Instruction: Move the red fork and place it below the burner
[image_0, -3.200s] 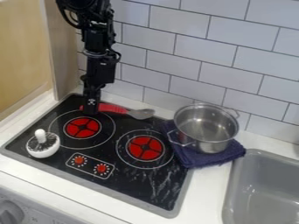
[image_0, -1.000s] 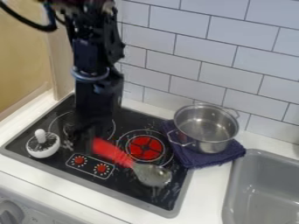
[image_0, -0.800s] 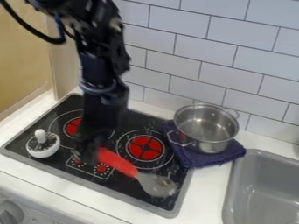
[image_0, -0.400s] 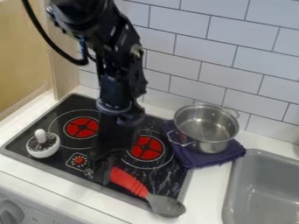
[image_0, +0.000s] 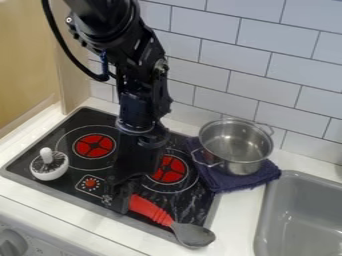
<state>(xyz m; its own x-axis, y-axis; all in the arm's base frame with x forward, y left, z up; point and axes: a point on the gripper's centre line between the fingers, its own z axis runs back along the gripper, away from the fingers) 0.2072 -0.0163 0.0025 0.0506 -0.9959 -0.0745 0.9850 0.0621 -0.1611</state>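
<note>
Red plastic, by the look of it, makes up the handle of the spoon (image_0: 150, 209) we are tending; the task calls it a fork, but we see a grey, rounded bowl at its end. Our gripper (image_0: 119, 200) is closed about the back end of that handle, pinching it near the front of the stovetop (image_0: 188, 206). The spoon slants below the right burner (image_0: 175, 170), its bowl out past the stove's front border and over the white counter (image_0: 230, 227). We cannot tell whether the bowl touches anything beneath it.

We judge that little remains but to lower it, if need be, and let go. Held only by one end, the spoon could swivel or tip, since the heavier-looking bowl lies far from the grip. If we release too high, it may drop, bounce off the raised border and slide along the counter. Going further forward risks setting it mostly off the stove, whereas pressing too low could scrape the glass. Should the handle cling to one finger as we open, lifting away would drag it out of place.
</note>
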